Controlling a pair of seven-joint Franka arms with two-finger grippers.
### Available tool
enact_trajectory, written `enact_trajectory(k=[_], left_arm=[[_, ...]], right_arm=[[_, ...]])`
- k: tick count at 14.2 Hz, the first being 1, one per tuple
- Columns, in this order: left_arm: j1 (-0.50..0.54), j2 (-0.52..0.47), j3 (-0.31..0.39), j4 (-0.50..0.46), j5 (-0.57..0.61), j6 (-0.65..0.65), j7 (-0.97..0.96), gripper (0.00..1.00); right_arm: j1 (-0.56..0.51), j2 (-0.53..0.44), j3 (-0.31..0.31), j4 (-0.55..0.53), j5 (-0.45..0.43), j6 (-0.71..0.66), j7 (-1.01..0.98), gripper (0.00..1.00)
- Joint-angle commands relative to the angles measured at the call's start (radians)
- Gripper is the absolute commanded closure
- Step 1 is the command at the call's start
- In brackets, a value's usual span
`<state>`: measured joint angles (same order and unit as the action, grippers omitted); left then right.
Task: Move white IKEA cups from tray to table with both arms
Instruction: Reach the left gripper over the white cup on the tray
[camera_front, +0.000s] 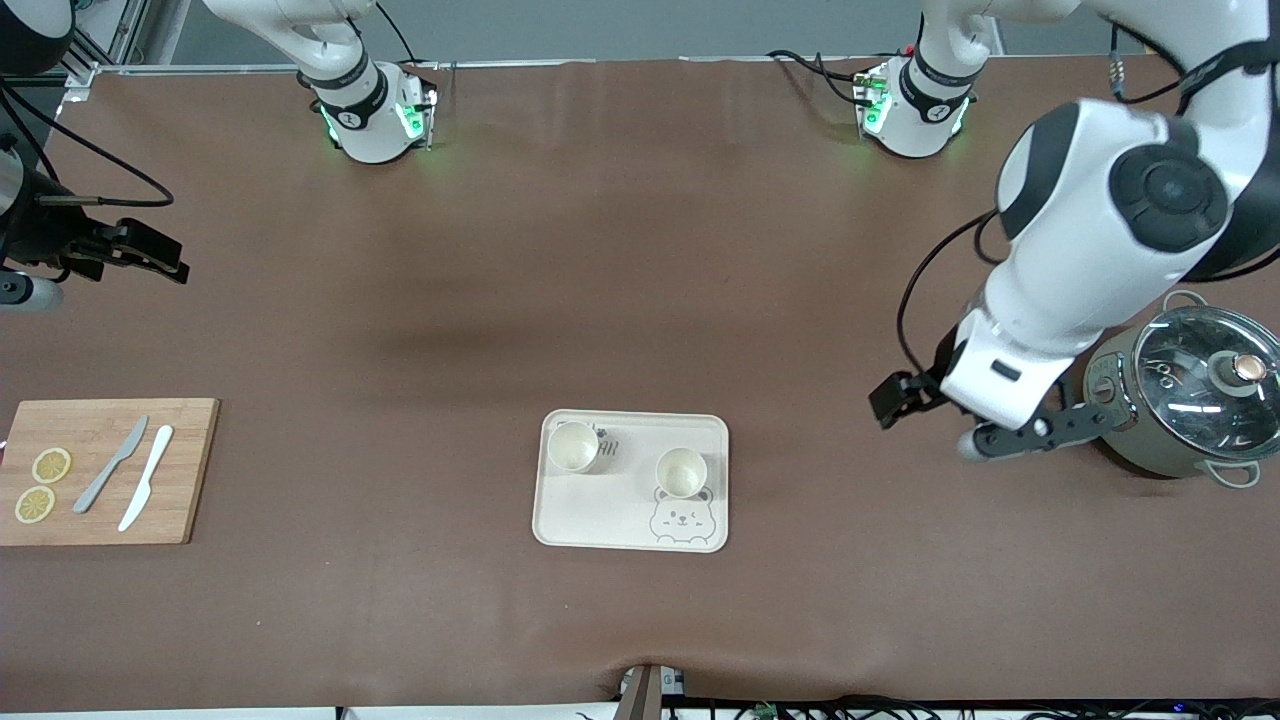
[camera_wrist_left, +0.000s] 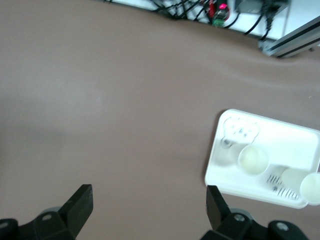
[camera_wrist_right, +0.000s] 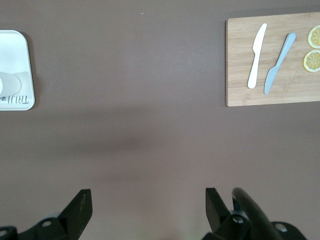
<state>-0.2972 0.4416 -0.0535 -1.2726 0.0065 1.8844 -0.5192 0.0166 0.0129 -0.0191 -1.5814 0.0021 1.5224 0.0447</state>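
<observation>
Two white IKEA cups stand upright on a cream bear-printed tray (camera_front: 632, 520) in the middle of the table: one (camera_front: 573, 447) toward the right arm's end, the other (camera_front: 681, 472) just above the bear print. The left wrist view shows both cups (camera_wrist_left: 253, 160) (camera_wrist_left: 312, 187) on the tray (camera_wrist_left: 295, 135). My left gripper (camera_front: 1030, 440) hangs open over bare table between the tray and a pot, its fingers (camera_wrist_left: 80, 205) holding nothing. My right gripper (camera_front: 150, 255) is open and empty over the table at the right arm's end, with its fingers (camera_wrist_right: 80, 207) wide apart.
A grey-green pot with a glass lid (camera_front: 1190, 400) stands beside the left gripper at the left arm's end. A wooden cutting board (camera_front: 100, 470) carries two knives and two lemon slices at the right arm's end, also seen as the board (camera_wrist_right: 272, 80) in the right wrist view.
</observation>
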Motion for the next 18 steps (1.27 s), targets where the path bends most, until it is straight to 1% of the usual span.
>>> enact_trajectory(k=[1, 4, 8, 9, 13, 18], left_arm=[[-0.046, 0.089, -0.002, 0.052, 0.017, 0.083, -0.063, 0.00], [-0.124, 0.187, 0.009, 0.048, 0.021, 0.208, -0.154, 0.00], [-0.178, 0.244, 0.011, 0.044, 0.053, 0.260, -0.196, 0.00], [-0.181, 0.250, 0.011, 0.027, 0.055, 0.284, -0.196, 0.00], [-0.203, 0.307, 0.009, 0.024, 0.058, 0.383, -0.235, 0.00], [-0.203, 0.347, 0.009, 0.022, 0.058, 0.418, -0.231, 0.00]], right_arm=[[-0.018, 0.006, 0.014, 0.009, -0.008, -0.004, -0.011, 0.00], [-0.018, 0.006, 0.014, 0.009, -0.008, -0.007, -0.011, 0.00], [-0.018, 0.006, 0.014, 0.009, -0.007, -0.008, -0.011, 0.00], [-0.018, 0.006, 0.014, 0.009, -0.007, -0.007, -0.011, 0.00], [-0.020, 0.006, 0.014, 0.011, -0.005, -0.004, -0.009, 0.00], [-0.020, 0.010, 0.014, 0.011, -0.002, -0.002, -0.009, 0.00]])
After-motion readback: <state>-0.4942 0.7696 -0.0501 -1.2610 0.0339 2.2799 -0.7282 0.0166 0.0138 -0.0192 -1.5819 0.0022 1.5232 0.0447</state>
